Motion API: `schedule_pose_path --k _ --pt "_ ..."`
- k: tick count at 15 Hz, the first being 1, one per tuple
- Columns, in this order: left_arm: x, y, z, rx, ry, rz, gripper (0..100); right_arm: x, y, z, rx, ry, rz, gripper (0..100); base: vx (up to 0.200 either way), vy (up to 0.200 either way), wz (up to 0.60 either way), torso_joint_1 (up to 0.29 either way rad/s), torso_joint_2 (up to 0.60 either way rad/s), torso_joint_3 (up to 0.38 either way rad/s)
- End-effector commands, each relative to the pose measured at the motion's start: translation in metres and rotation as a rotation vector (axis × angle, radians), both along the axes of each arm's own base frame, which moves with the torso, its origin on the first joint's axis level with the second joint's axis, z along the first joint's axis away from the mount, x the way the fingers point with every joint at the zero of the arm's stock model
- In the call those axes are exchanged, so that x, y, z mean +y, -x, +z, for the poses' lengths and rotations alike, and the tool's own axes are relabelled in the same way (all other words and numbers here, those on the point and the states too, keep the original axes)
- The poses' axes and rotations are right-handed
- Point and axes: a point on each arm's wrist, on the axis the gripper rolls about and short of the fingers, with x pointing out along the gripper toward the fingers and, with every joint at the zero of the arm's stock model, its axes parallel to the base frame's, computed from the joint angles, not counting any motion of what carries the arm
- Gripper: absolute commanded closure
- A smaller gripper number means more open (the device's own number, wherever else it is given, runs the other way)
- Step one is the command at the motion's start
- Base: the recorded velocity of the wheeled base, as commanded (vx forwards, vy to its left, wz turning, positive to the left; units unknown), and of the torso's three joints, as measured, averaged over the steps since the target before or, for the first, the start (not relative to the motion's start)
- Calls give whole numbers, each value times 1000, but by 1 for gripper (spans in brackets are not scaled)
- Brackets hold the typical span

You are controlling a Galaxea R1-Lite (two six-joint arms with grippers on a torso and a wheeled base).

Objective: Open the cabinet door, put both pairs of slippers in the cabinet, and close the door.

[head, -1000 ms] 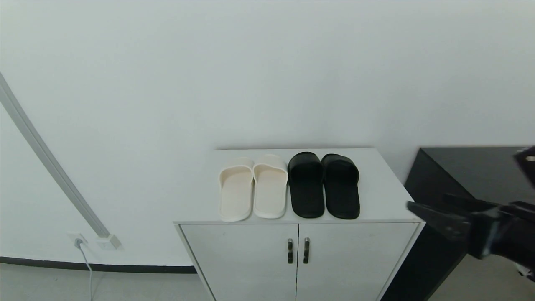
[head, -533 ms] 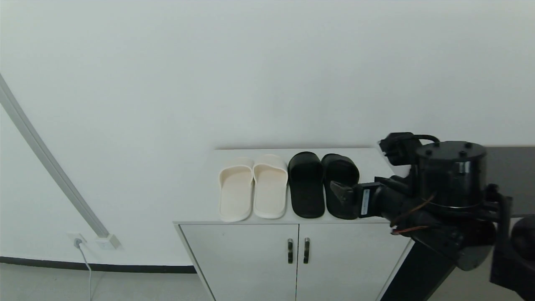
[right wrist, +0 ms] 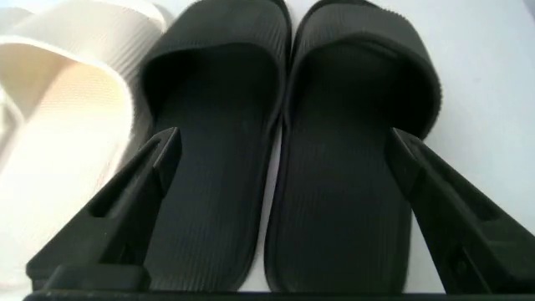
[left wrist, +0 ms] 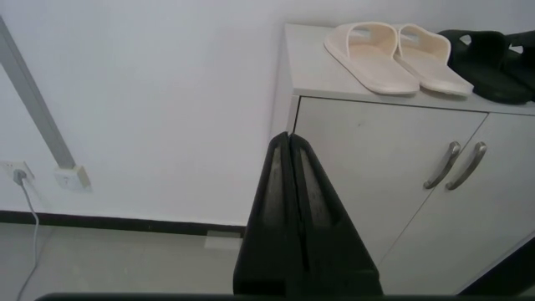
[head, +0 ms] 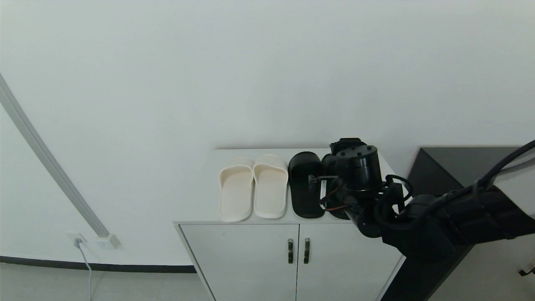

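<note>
Between the right gripper's point(right wrist: 284, 138) spread jaws lie the black slippers point(right wrist: 351, 159).

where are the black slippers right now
In the head view, the black slippers sit on the cabinet top, right of the white slippers, with the open right gripper poised at them.

Two pairs of slippers lie side by side on top of the cabinet point(head: 209, 202), toes toward the wall. The left pair point(head: 246, 192) sits above the left door point(head: 242, 263), and the right pair point(head: 303, 188) just beside it, above the right door point(head: 347, 267). The door handles point(head: 289, 251) meet at the middle seam. The right end effector point(right wrist: 284, 142) hangs over the right pair, fingers spread across both slippers. A wall socket point(head: 77, 240) lies left of the cabinet, another unit point(head: 459, 163) to its right.
</note>
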Motion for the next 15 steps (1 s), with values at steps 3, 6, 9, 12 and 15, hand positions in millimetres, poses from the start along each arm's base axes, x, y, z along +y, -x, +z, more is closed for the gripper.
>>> schedule_pose_path --k 3,6,9,12,15 --pt "0 0 0 -1 1 1 100 10 -32 -20 7 8 -40 0 0 0 0 0 0 0" --pt "0 0 0 0 1 1 100 15 -50 -27 0 3 -58 0 0 0 0 0 0 0" --pt "0 0 0 0 1 1 100 16 -66 -34 0 6 -79 0 0 0 0 0 0 0" --pt "0 0 0 0 1 3 100 17 -77 -34 -17 -5 -91 0 0 0 0 0 0 0" --pt "0 0 0 0 1 1 100 21 -82 -35 -15 0 -98 100 0 0 0 0 0 0"
